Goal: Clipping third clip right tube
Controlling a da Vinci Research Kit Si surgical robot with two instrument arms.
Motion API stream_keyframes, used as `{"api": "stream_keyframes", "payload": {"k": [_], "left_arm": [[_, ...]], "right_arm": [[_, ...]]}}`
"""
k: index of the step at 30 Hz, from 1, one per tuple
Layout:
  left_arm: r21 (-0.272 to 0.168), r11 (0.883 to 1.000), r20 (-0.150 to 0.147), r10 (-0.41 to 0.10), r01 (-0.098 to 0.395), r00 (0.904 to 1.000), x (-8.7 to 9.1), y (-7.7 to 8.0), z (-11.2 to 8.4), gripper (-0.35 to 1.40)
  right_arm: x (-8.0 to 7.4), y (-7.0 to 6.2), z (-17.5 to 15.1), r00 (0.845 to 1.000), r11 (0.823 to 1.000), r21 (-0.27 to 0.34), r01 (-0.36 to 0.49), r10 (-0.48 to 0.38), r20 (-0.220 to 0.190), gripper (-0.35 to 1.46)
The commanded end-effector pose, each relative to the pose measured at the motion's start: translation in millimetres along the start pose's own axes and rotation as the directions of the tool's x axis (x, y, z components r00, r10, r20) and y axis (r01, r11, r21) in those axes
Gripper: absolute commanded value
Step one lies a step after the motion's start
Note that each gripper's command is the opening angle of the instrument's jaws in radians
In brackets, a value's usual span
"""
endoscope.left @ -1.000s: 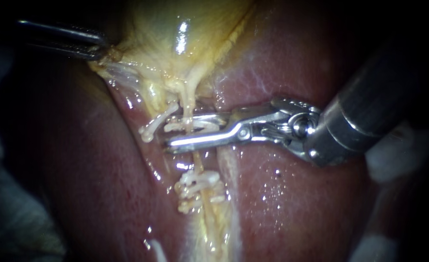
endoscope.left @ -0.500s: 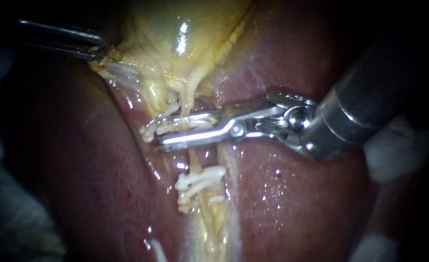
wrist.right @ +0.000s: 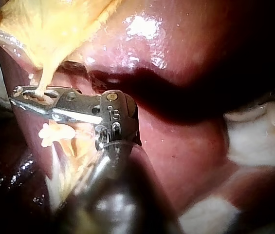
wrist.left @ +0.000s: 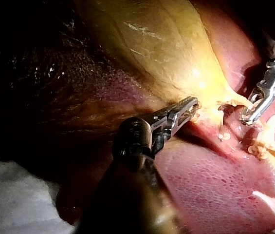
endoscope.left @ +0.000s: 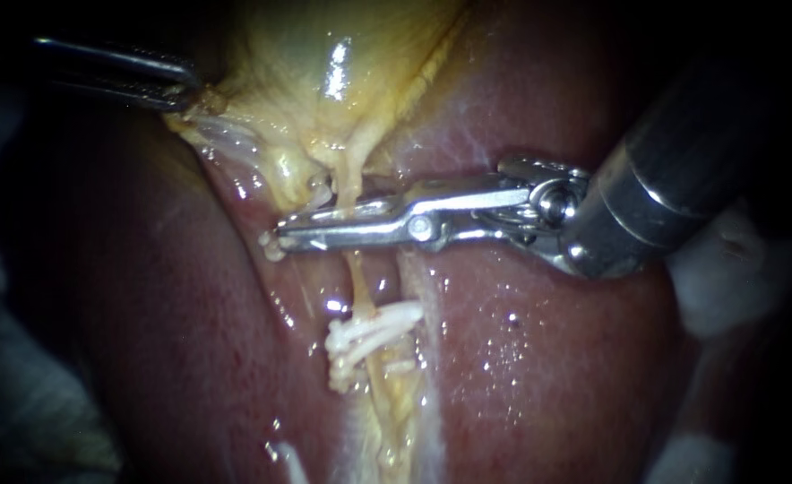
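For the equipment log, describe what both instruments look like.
The right instrument is a dark glossy round shaft ending in a bright steel wrist with pivot pins, stamped marks and two long slim jaws. The left instrument has a dark shaft, silvery hinge and jaws.

endoscope: close above, facing the liver (endoscope.left: 548, 376), tube (endoscope.left: 354, 280) at frame centre | left wrist: behind the left instrument (wrist.left: 190, 106), looking along it to the gallbladder (wrist.left: 161, 53) | right wrist: behind the right instrument (wrist.right: 20, 95), very near | shared: tube and right instrument's jaws in all three views
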Motion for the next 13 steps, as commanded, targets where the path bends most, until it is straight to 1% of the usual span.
{"api": "stream_keyframes", "payload": {"k": [1,10,13], "left_arm": [[0.000,1.000,0.000,0.000,0.000,1.0000,0.0,0.0,0.0,-0.35],[0.000,1.000,0.000,0.000,0.000,1.0000,0.0,0.0,0.1,-0.35],[-0.002,1.000,0.001,0.000,0.000,1.0000,0.1,0.0,0.1,-0.35]], "right_arm": [[-0.1,0.1,0.0,1.000,1.000,0.000,0.001,-0.001,0.000,-0.35],[-0.3,0.3,0.0,1.000,1.000,0.000,-0.003,0.003,0.001,-0.35],[-0.5,0.3,0.1,0.999,0.999,-0.001,-0.044,0.044,0.001,-0.35]]}}
